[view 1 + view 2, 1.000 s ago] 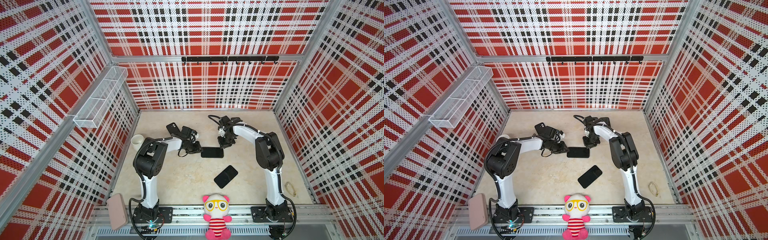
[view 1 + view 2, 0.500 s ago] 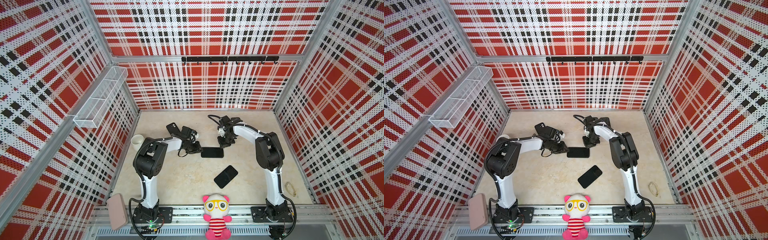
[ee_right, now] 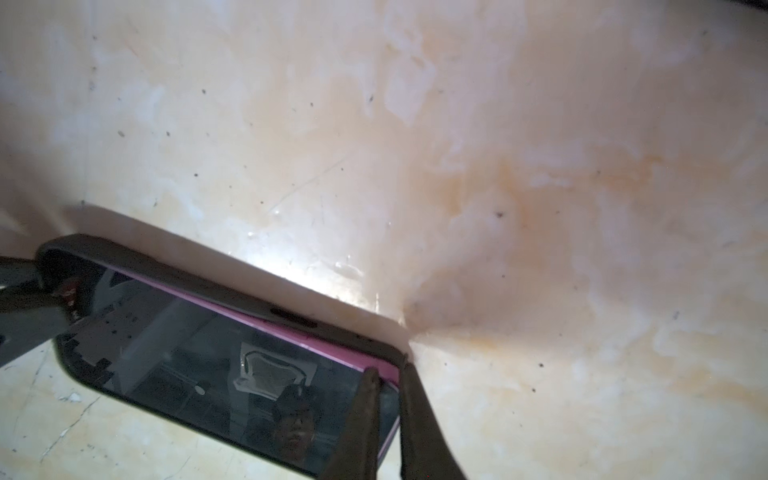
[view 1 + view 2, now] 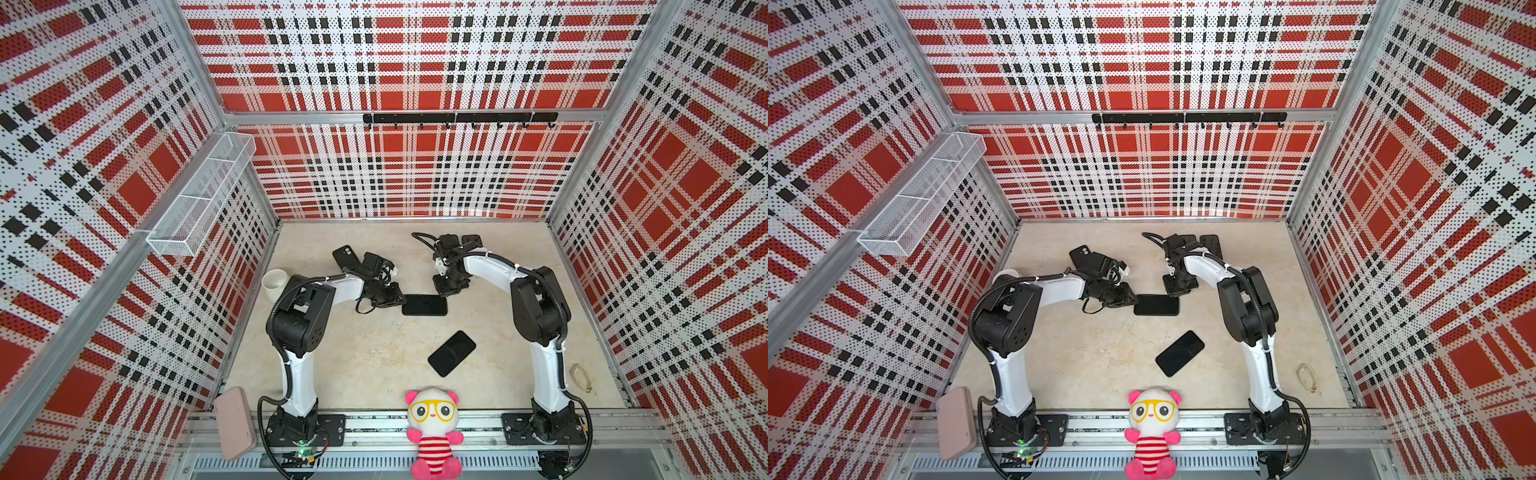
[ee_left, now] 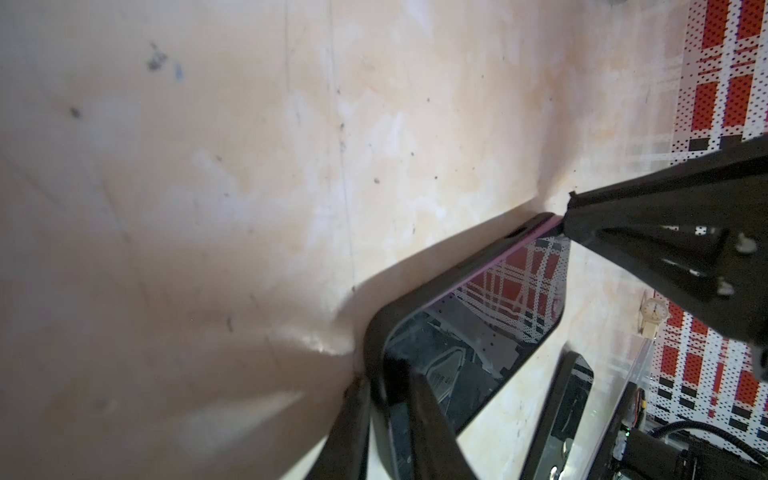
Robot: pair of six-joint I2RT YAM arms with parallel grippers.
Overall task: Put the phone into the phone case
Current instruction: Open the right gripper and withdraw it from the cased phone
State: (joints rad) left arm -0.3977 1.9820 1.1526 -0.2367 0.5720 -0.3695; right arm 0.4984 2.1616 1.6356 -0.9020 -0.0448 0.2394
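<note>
Left tool, right tool: phone case edges

Beige marbled tabletop carrying a cased phone at centre, a bare black phone nearer the front, a second black case back-left, a white cup at left edge

Robot lab cell: plaid perforated walls, aluminium frame.

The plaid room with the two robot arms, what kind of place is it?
Likely a robot test booth, not a home. The left arm and right arm are bolted to a metal rail, plaid pegboard walls box in the table, and a plush toy sits by the rail.
</note>
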